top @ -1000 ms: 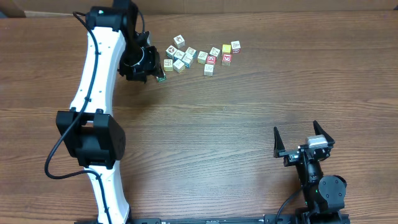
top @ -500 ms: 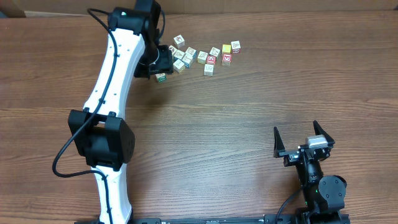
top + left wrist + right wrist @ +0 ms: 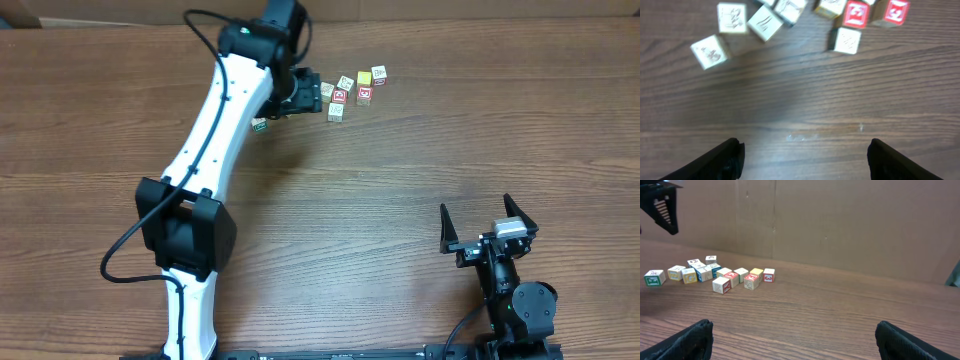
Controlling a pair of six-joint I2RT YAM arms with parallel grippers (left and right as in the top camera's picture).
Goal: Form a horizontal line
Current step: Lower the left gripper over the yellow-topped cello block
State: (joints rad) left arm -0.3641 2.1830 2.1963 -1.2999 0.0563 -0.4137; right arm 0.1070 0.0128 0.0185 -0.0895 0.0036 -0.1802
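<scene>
A loose cluster of small picture cubes (image 3: 350, 92) lies at the back of the table. One white-green cube (image 3: 259, 125) sits alone to its left, touching nothing. My left gripper (image 3: 312, 96) hovers over the cluster's left part and hides several cubes there. In the left wrist view it (image 3: 805, 157) is open and empty above bare wood. A white cube (image 3: 846, 40) and two red-faced cubes (image 3: 856, 14) lie ahead of it. My right gripper (image 3: 482, 222) rests open and empty at the front right. No horizontal line of cubes is in view.
The table (image 3: 400, 170) is brown wood. The right wrist view shows the cubes (image 3: 735, 277) strung out far ahead, the white-green one (image 3: 654, 277) at the left end, and a cardboard wall (image 3: 840, 220) behind them.
My left gripper opened wider, left the white-green cube on the table and swung right over the cluster. The right arm has not moved.
</scene>
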